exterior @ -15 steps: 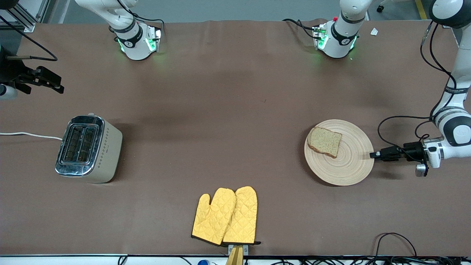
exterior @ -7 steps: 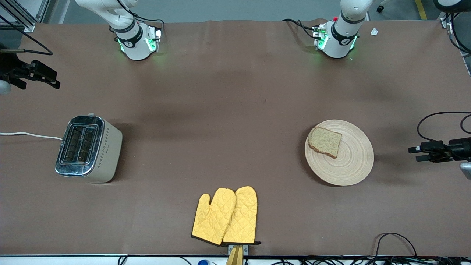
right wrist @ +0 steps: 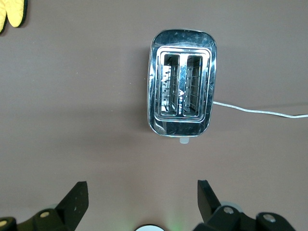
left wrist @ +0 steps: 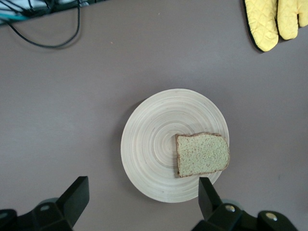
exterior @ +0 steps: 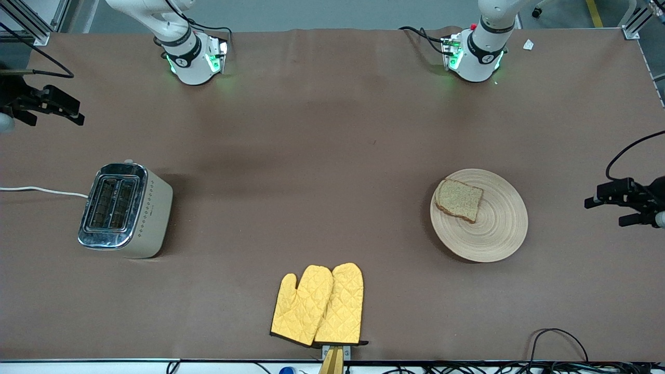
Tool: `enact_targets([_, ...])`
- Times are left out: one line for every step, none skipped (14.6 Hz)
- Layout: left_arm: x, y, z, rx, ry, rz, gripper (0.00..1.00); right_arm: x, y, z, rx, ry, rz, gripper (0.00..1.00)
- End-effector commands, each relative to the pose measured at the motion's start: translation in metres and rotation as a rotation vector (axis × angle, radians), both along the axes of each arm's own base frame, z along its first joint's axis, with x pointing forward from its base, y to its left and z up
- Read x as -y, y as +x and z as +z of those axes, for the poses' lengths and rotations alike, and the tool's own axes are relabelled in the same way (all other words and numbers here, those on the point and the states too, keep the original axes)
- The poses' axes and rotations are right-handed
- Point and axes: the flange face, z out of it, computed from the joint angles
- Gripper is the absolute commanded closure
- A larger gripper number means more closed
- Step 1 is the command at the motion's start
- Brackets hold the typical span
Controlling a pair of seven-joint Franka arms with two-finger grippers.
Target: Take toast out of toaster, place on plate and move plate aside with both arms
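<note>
The toast (exterior: 459, 200) lies flat on the plate (exterior: 493, 234), on the part of it toward the right arm's end. The plate rests on the brown table near the left arm's end. Both also show in the left wrist view, the toast (left wrist: 202, 154) on the plate (left wrist: 149, 144). My left gripper (exterior: 603, 213) is open and empty, up in the air over the table between the plate and the left arm's end; its fingers (left wrist: 77, 195) stand wide apart. My right gripper (exterior: 78, 114) is open and empty, high at the right arm's end, looking down on the toaster.
A chrome and cream toaster (exterior: 124, 209) with two empty slots (right wrist: 182, 91) and a white cord (exterior: 41, 190) stands toward the right arm's end. Two yellow oven mitts (exterior: 319, 305) lie at the table edge nearest the front camera. Cables (exterior: 558, 337) lie near that edge.
My left gripper has drawn away from the plate's rim toward the left arm's end, risen and opened wide. The plate and toast have not moved. The right gripper shifted slightly outward.
</note>
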Motion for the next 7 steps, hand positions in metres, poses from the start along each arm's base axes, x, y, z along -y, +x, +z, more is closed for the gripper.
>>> enact_targets([0.035,-0.025,0.03,-0.056,0.1,0.053,0.0,0.0,-0.003,0.002,-0.003,0.015,-0.008,0.0])
enact_targets([0.048,-0.033,0.045,-0.063,0.114,0.101,0.0,-0.001,-0.003,0.002,-0.003,0.015,-0.009,0.0])
enact_targets([0.06,-0.039,0.058,-0.053,0.123,0.134,0.0,-0.001,-0.002,0.001,-0.004,0.015,-0.008,0.0])
enact_targets([0.077,-0.044,0.069,-0.044,0.127,0.153,0.0,-0.001,-0.003,0.002,-0.003,0.015,-0.008,0.0])
enact_targets([0.087,-0.05,0.078,-0.041,0.133,0.175,0.0,0.0,-0.003,0.002,-0.003,0.015,-0.009,0.0])
enact_targets([0.09,-0.052,0.082,-0.038,0.136,0.199,0.0,0.0,-0.002,0.001,-0.004,0.015,-0.008,0.0])
enact_targets([0.09,-0.054,0.086,-0.034,0.142,0.211,0.0,0.001,-0.002,0.001,-0.004,0.015,-0.009,0.0])
